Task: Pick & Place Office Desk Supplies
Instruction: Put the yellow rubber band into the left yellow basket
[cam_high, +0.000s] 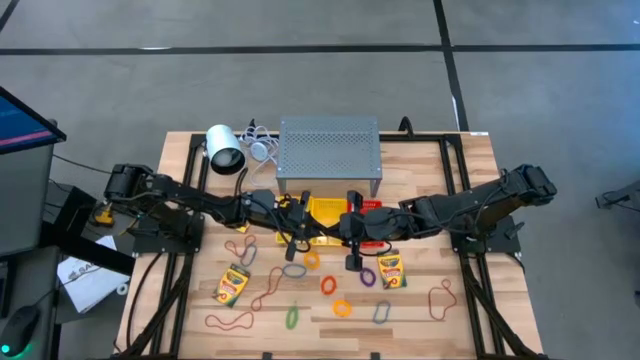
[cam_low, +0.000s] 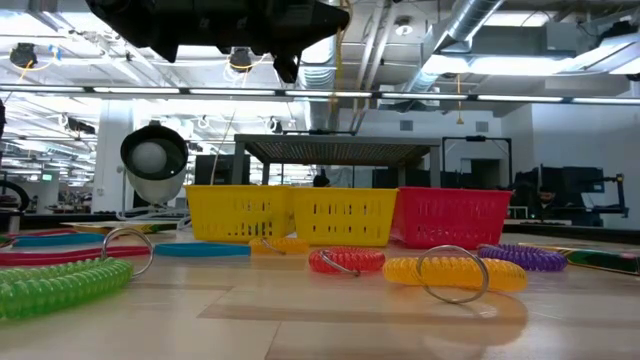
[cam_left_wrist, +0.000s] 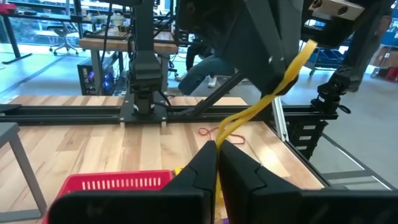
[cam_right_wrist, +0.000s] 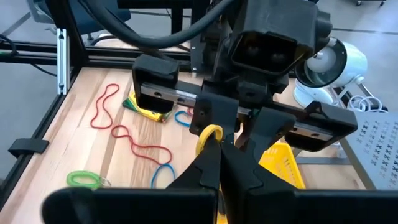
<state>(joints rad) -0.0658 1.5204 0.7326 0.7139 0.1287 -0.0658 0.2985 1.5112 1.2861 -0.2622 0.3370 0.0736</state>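
While both my arms meet over the wooden table, a yellow rubber band hangs stretched between them above the yellow basket; my left gripper and right gripper each pinch it with fingers nearly closed.

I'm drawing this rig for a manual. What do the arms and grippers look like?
Both arms are black and segmented with black cabling. The left gripper and right gripper each have two dark wedge-shaped fingers. A boxy black camera housing sits on the left wrist.
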